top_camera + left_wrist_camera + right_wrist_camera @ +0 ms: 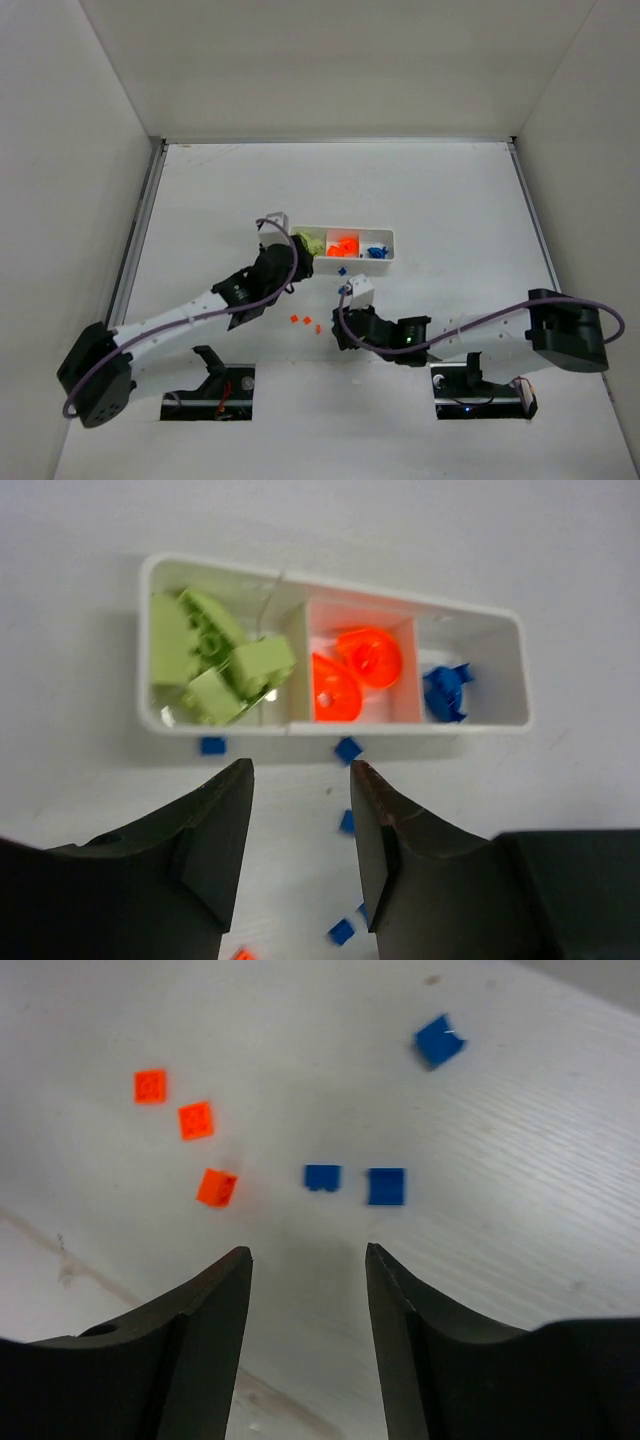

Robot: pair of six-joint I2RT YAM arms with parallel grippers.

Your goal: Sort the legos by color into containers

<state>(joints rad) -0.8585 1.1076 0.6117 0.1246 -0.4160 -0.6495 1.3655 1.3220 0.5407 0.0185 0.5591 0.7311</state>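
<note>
While both grippers hang parted and empty, the right gripper (308, 1260) sits over loose orange bricks (196, 1120) and blue bricks (385, 1186) on the table (520, 1260), so picking one probably comes next (a blue one lies nearest its jaws). Farther out, the left gripper (300, 780) hovers before the white tray (500, 725), which already holds green, orange and blue in separate compartments. Other blue bricks just beside its near wall would leave little room.

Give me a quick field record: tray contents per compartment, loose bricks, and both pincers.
tray: three compartments
left compartment: green bricks
middle compartment: orange pieces
right compartment: blue piece
loose: orange bricks, blue bricks
left pincer: open, empty, facing the tray
right pincer: open, empty, by the loose bricks
</note>
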